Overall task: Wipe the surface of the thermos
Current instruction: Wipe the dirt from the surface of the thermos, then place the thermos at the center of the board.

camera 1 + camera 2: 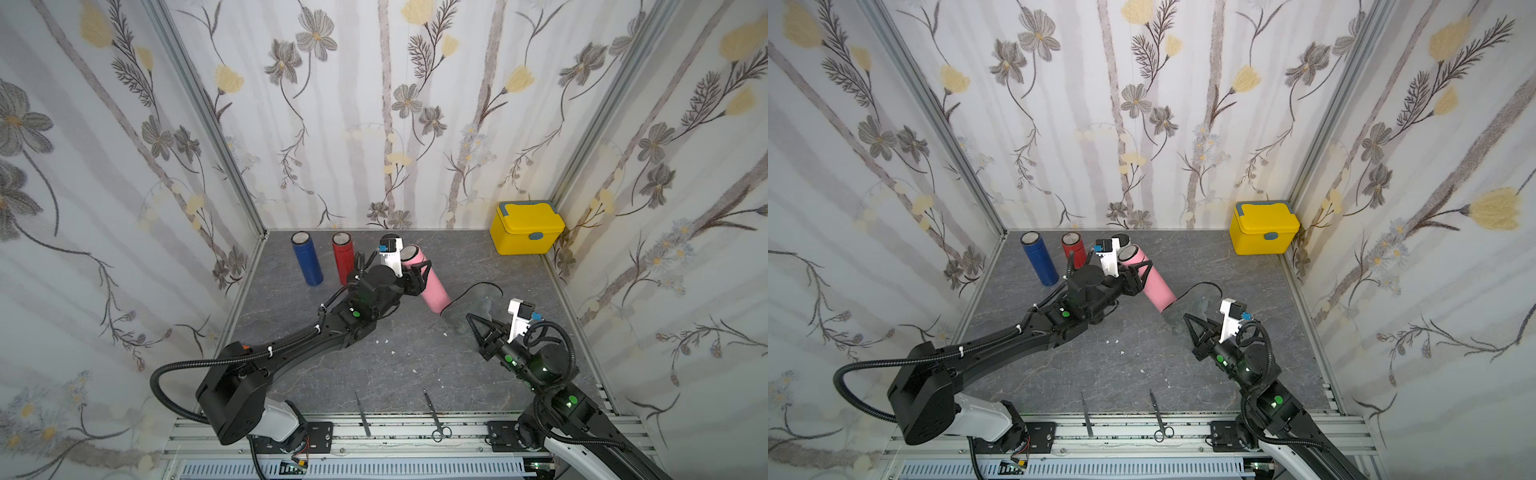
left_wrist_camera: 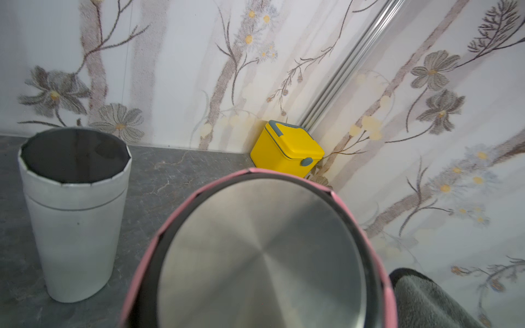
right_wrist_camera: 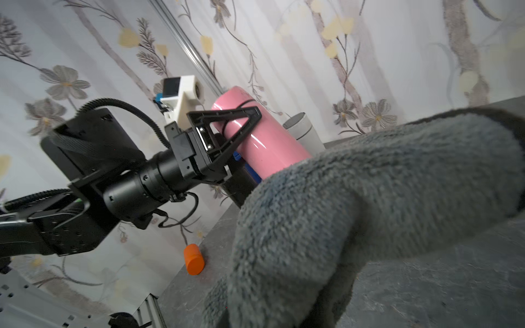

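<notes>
Pink cylindrical metal thermos (image 1: 436,289) tilts, clamped in our left claw (image 1: 417,270) — our right claw (image 1: 471,322) pinches a grey fluffy cloth (image 1: 471,301).

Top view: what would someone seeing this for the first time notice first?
The pink thermos, tilted mid-table and gripped by the left pincer, stands out most. Next to its base, the right pincer holds a grey cloth. A bright yellow box sits in the far right corner.
</notes>
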### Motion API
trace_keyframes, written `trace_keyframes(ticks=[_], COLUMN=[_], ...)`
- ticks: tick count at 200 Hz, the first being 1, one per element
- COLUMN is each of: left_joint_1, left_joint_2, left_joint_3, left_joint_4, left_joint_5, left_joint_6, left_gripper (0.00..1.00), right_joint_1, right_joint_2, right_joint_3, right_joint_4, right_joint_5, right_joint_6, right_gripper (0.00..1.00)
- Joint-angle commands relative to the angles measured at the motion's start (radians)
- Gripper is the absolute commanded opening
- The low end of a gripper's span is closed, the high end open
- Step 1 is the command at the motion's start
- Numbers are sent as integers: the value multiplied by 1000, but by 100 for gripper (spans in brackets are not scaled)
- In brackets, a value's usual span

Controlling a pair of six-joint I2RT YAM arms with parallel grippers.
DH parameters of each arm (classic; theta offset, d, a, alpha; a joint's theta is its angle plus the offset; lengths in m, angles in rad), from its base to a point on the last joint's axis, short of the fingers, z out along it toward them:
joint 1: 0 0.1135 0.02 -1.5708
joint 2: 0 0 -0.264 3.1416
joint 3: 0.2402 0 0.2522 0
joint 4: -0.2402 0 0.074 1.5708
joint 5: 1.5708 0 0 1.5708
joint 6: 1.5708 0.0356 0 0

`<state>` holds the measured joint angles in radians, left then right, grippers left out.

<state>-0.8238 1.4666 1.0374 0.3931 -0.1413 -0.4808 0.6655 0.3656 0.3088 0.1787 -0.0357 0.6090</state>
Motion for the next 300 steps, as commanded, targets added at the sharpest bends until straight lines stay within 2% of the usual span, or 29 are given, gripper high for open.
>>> trace_keyframes(ticks=[1,24,61,102,162,178,190,209,232,247,262,300], left_joint_1=[-8,-13,-30,-51,-66,-74,-80,-86,-93,-99,-103,-117], left_joint_2=[94,220,386,502,549,560,564,564,550,530,502,407], left_joint_3=[113,220,329,355,325,328,326,323,312,302,288,283], left_joint_4=[-51,-68,-20,114,170,161,158,155,160,161,167,119], left_joint_5=[-142,-201,-249,-330,-349,-359,-368,-375,-380,-385,-386,-382], left_joint_6=[109,157,233,315,320,332,342,349,361,372,383,393], left_gripper=[0,0,0,0,0,13,37,59,75,89,100,100], right_joint_1=[-4,-11,-32,-42,-48,-50,-52,-53,-54,-56,-55,-58], right_joint_2=[9,-30,-55,-98,-78,-65,-59,-56,-56,-57,-60,-51], right_joint_3=[-4,-31,-42,-81,-87,-87,-86,-85,-79,-73,-67,-41], right_joint_4=[6,27,-19,-28,-26,-20,-18,-11,-11,-12,-12,-16], right_joint_5=[131,200,203,194,175,171,169,167,171,165,164,156], right_joint_6=[-16,-42,-59,-45,-42,-44,-43,-42,-40,-40,-39,-42], right_gripper=[0,0,0,0,0,0,0,0,0,0,0,0])
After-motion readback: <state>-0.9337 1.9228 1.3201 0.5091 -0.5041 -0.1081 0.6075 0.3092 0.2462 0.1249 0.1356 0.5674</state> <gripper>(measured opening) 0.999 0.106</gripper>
